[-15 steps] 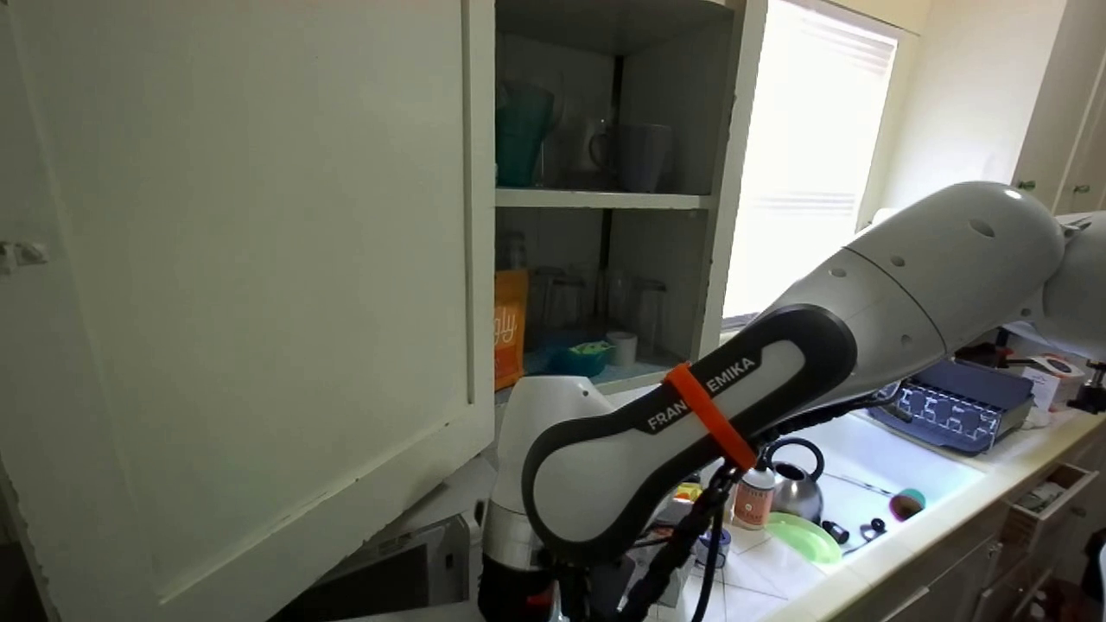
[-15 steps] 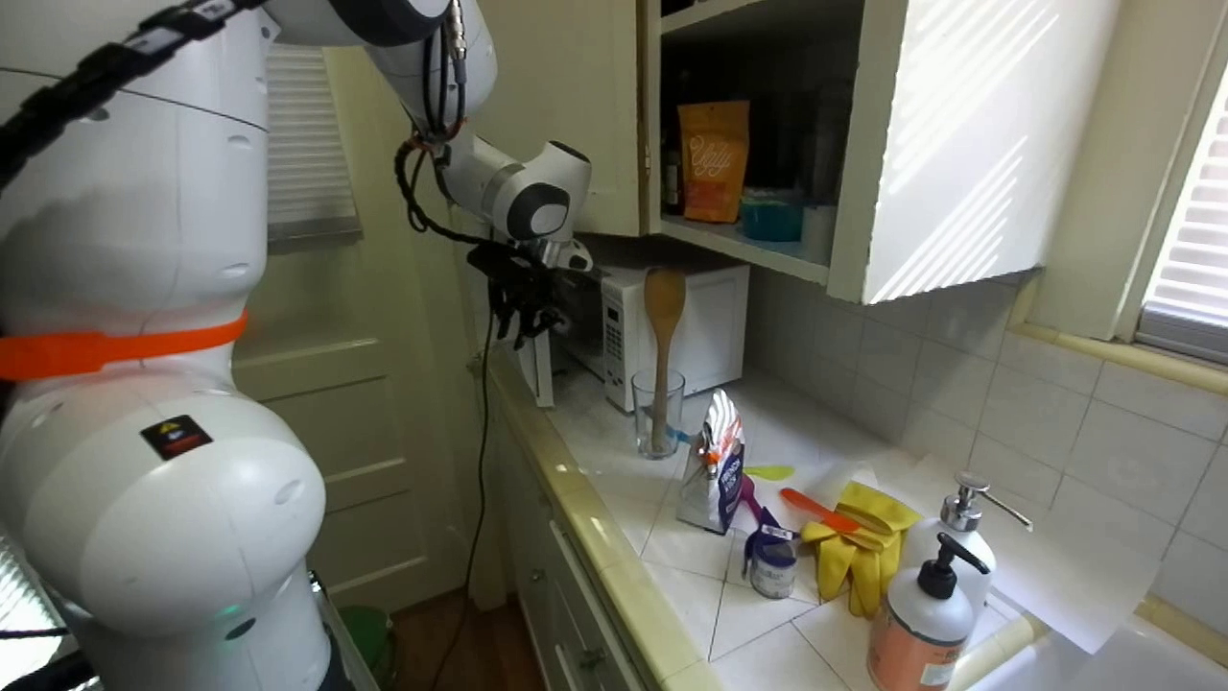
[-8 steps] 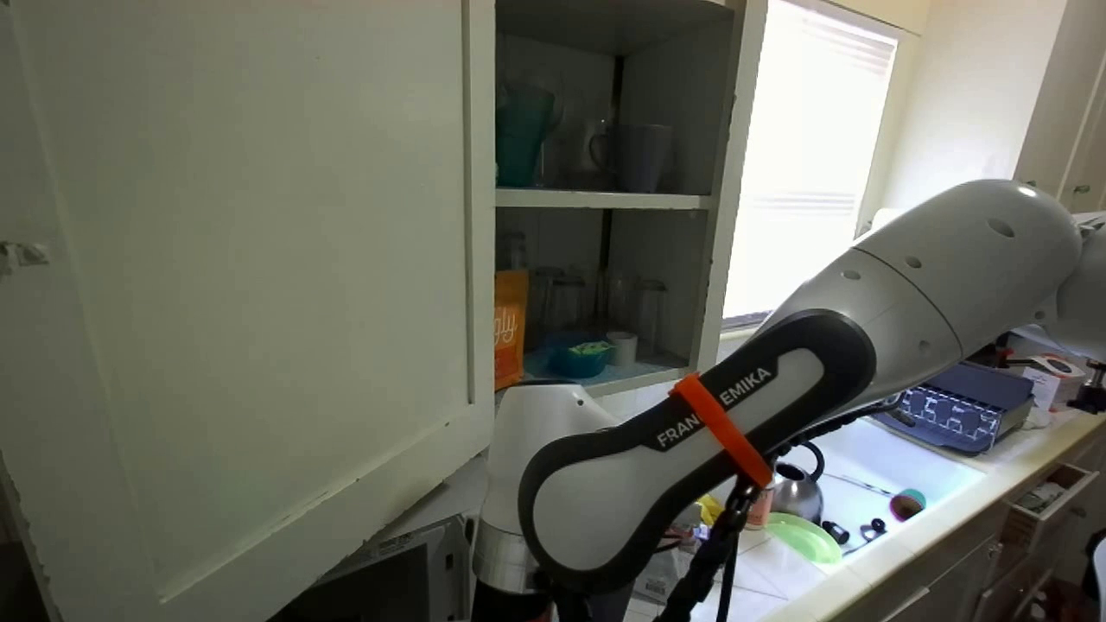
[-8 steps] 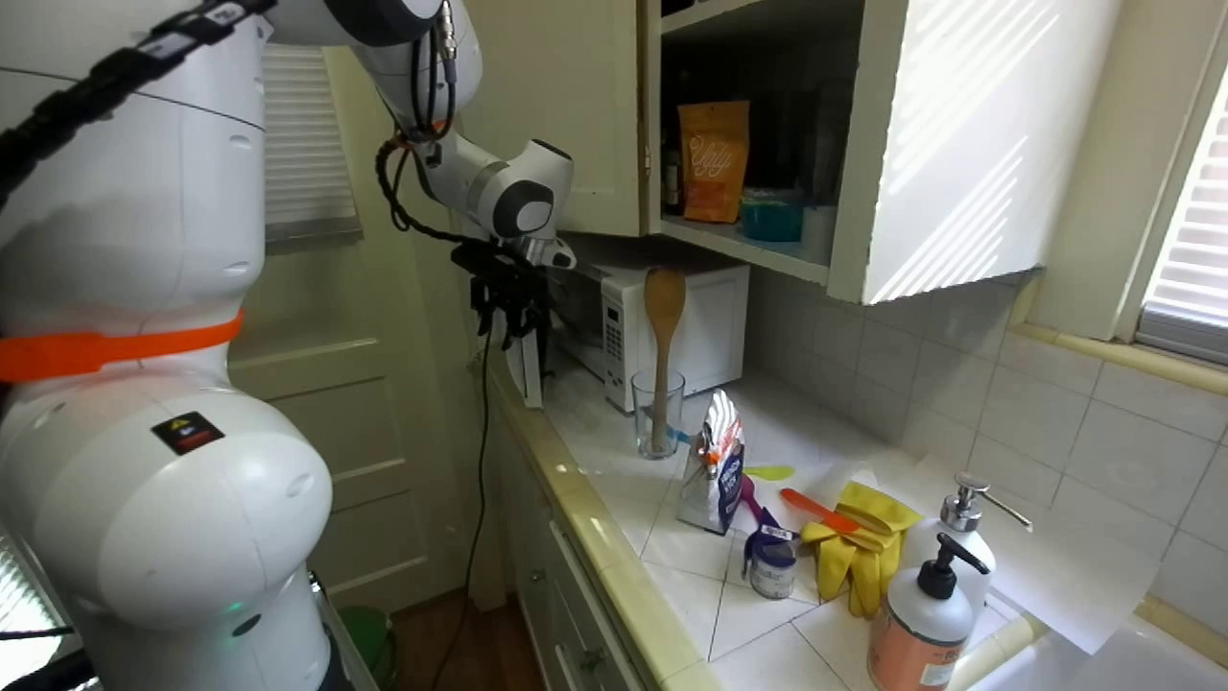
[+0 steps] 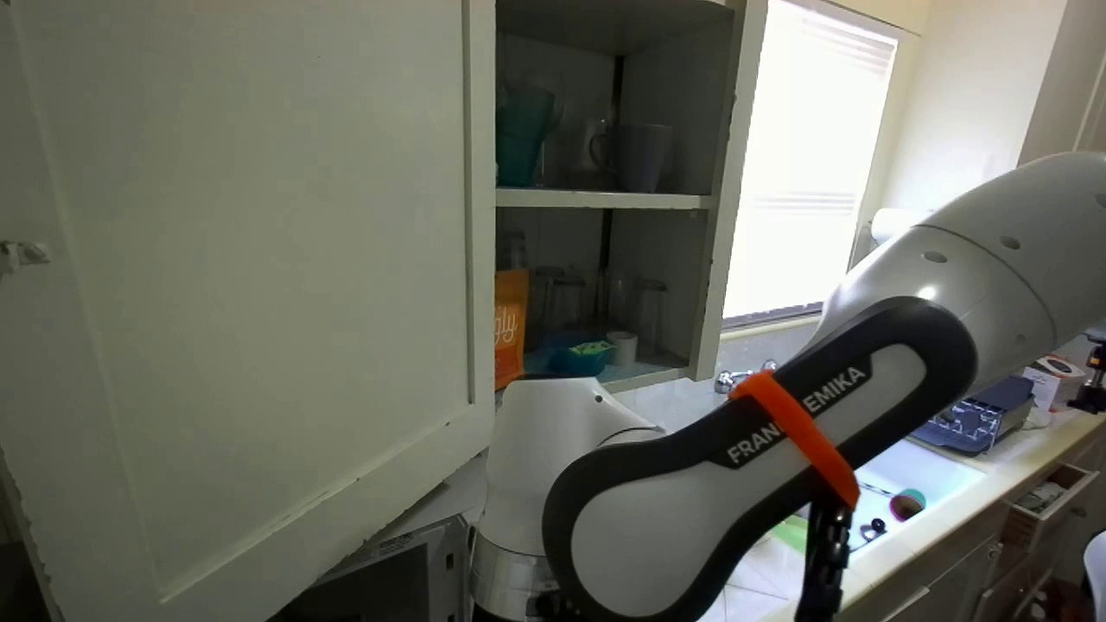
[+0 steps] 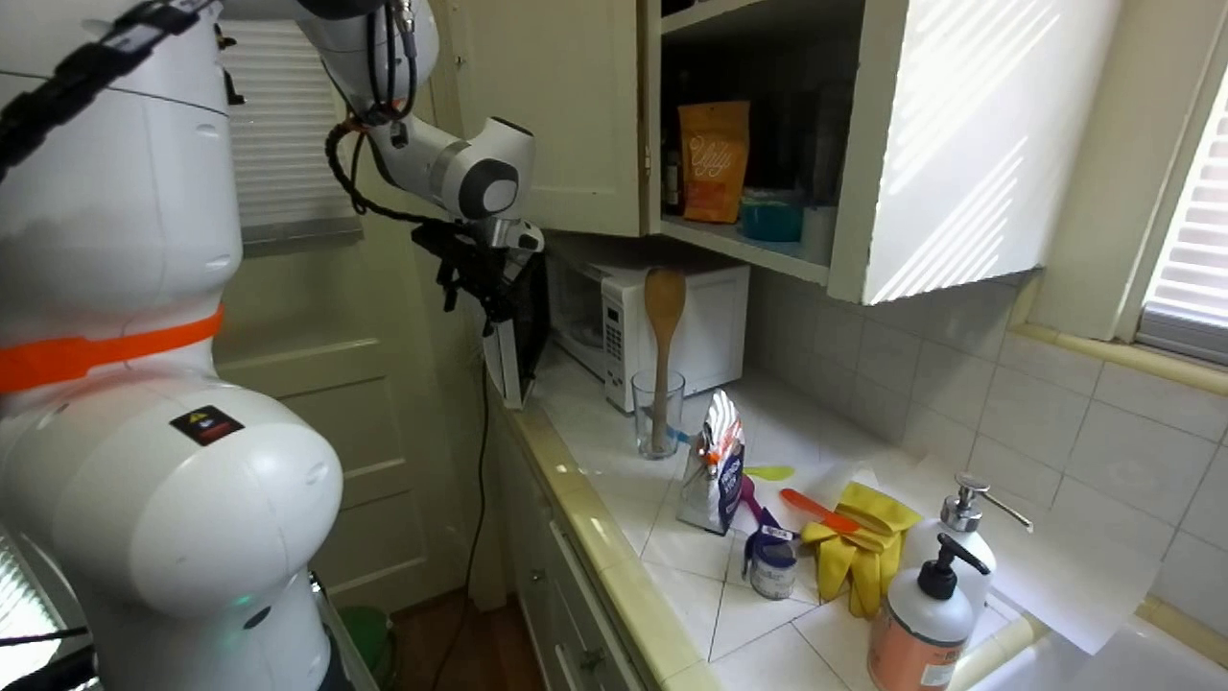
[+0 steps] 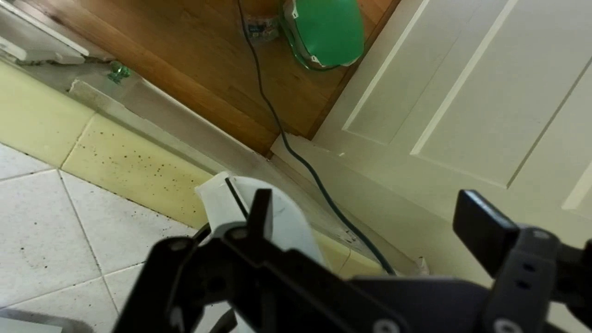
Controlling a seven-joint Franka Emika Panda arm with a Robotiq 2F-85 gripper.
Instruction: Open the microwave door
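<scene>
The microwave [image 6: 691, 317] is a white box in the counter's corner, with its dark cavity exposed at the front. Its microwave door [image 6: 510, 363] stands swung outward over the counter edge, white rim towards the camera and dark inner face turned to the cavity. Just above and beside the door is my gripper [image 6: 474, 305]. In the wrist view the gripper [image 7: 372, 219] is open, its fingers wide apart with nothing held. The door's white rounded edge [image 7: 289, 215] shows behind the left finger; whether they touch I cannot tell. An exterior view shows the microwave's front [image 5: 371, 579] but hides the gripper.
An open cupboard door [image 5: 285, 285] hangs over the microwave. A glass with a wooden spoon [image 6: 662, 384] stands beside the microwave. A bag [image 6: 715, 470], yellow gloves [image 6: 854, 547] and a soap bottle [image 6: 926, 614] sit along the counter. A room door [image 7: 485, 101] lies beyond the gripper.
My gripper has moved left in an exterior view, away from the microwave, and its fingers have spread. The microwave door has swung further out the same way.
</scene>
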